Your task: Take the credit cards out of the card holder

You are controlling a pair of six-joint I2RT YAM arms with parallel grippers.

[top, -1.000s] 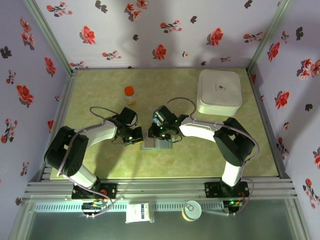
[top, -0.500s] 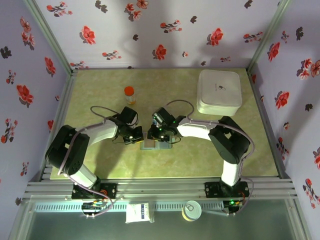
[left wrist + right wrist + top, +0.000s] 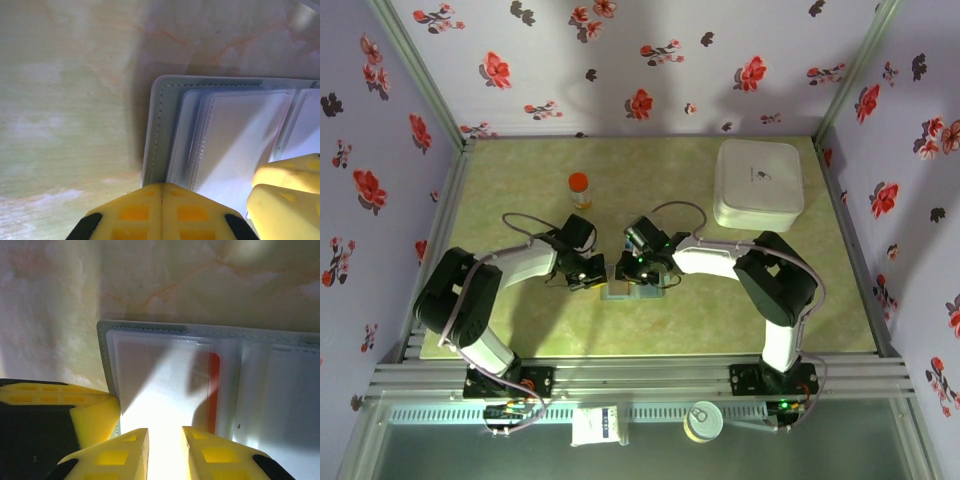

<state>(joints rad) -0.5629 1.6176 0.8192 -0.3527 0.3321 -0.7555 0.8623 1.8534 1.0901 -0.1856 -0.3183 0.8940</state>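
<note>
Lying open mid-table, the card holder [image 3: 107, 365] shows a red credit card [image 3: 214, 390] edge inside a clear sleeve [image 3: 160, 375]. Over its stitched border sits the left gripper [image 3: 161, 189], fingers pressed together. At that gripper's 3 o'clock is the right gripper [image 3: 165, 435], narrowly parted.

Green marbled table [image 3: 520, 330]: open card holder [image 3: 156, 135], orange-capped bottle [image 3: 579, 188], white box [image 3: 758, 183].

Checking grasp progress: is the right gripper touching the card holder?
Cannot tell. In the right wrist view the right gripper overlaps the card holder at the bottom edge, but neither contact nor a gap shows plainly.
</note>
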